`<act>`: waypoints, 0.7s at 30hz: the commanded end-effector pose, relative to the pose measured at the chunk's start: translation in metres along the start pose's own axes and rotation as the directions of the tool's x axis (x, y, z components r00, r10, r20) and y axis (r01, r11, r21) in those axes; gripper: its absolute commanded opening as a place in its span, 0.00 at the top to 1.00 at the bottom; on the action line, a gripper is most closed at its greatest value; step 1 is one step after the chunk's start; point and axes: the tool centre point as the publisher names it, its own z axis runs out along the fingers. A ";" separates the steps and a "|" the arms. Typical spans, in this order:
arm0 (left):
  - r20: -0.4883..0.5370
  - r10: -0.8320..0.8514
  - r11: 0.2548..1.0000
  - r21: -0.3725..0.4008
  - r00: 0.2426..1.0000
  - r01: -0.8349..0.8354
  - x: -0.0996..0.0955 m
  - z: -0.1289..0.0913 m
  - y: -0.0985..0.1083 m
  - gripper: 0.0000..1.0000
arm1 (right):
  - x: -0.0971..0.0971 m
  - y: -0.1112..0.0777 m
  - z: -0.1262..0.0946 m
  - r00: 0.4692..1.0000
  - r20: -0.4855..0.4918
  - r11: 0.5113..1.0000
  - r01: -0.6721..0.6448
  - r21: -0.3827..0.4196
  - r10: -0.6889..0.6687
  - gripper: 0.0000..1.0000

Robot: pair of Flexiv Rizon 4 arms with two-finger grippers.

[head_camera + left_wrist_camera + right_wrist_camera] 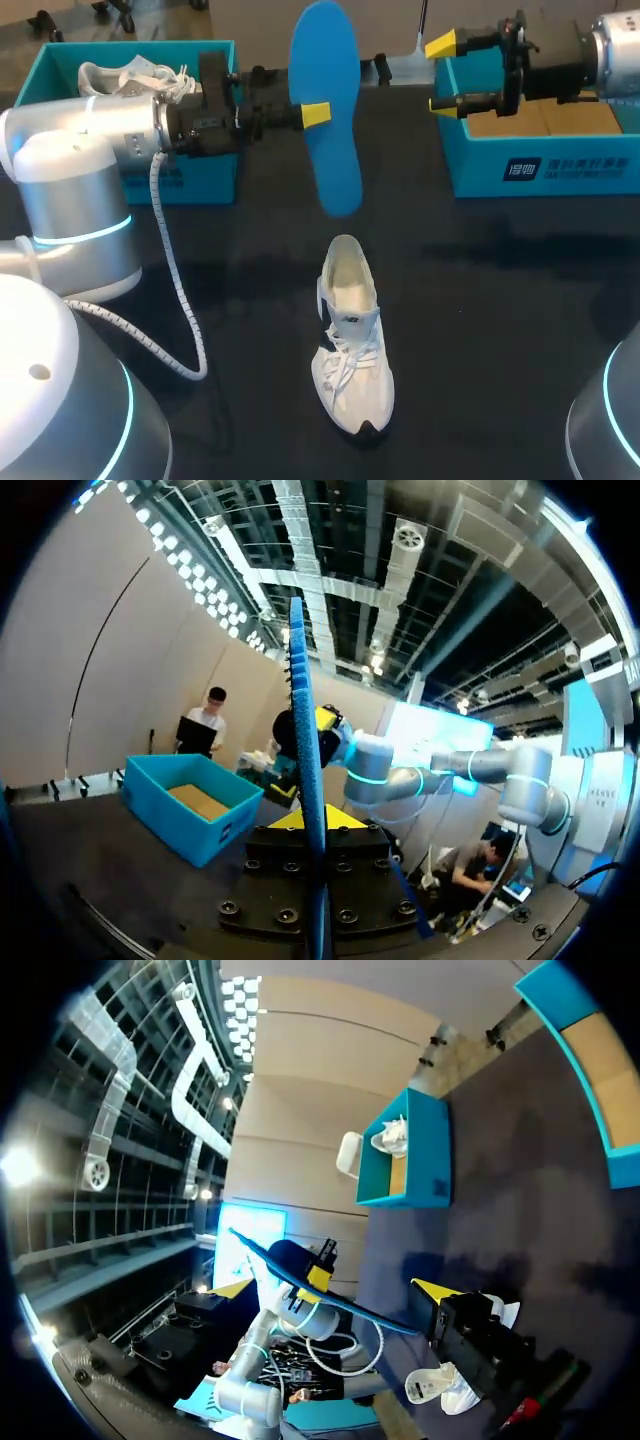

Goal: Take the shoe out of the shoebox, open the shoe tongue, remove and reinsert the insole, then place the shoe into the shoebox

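Up in the air near the white shoe (pixel 352 340), the left claw (pixel 312 113) squeezes the blue insole (pixel 337 170). The right claw (pixel 443 74), fingers spread apart, hangs by the right-side blue box (pixel 545 168).

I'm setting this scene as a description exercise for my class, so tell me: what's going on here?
The left gripper holds the blue insole up in the air, clamped between its fingers. The white shoe lies on the black table, outside both boxes. The right gripper hangs open and empty beside the right shoebox. A second shoe sits in the left shoebox.
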 end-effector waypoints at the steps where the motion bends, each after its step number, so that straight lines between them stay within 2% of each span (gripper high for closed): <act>1: 0.005 -0.390 0.917 0.092 0.921 0.387 -0.016 0.008 0.003 1.00 | 0.001 -0.001 0.000 1.000 0.006 1.000 -0.002 0.000 0.002 0.00; 10: -0.029 -0.548 0.825 0.143 0.836 0.546 -0.028 0.012 0.000 1.00 | 0.001 -0.001 0.000 1.000 0.006 1.000 -0.002 0.000 0.002 0.00; 15: -0.027 -0.574 0.810 0.127 0.818 0.573 -0.025 0.015 -0.004 1.00 | 0.001 -0.001 0.000 1.000 0.006 1.000 -0.002 0.000 0.002 0.00; 21: -0.011 -0.647 0.759 0.093 0.762 0.645 -0.026 0.018 0.000 1.00 | 0.001 -0.001 0.000 1.000 0.006 1.000 -0.002 0.000 0.002 0.00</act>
